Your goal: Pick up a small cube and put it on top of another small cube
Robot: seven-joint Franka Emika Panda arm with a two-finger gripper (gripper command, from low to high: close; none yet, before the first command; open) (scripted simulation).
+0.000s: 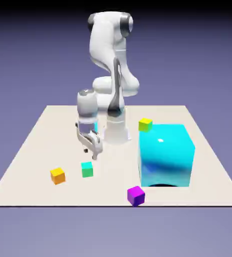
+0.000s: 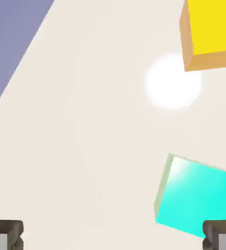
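Small cube [image 1: 87,169]: plain teal-green, glossy, sharp-edged, resting flat on the table [image 1: 32,150] just beside the orange cube [image 1: 58,175]. I read the gripper [image 1: 94,150] hanging above it, fingers apart and empty; in my hand view the cube [image 2: 195,197] sits by the right fingertip [image 2: 221,234].

Glossy white rounded arm [image 1: 109,75] with dark grey joint seams; white hand [image 1: 93,149], seemingly grey-tipped fingers [image 2: 5,234]
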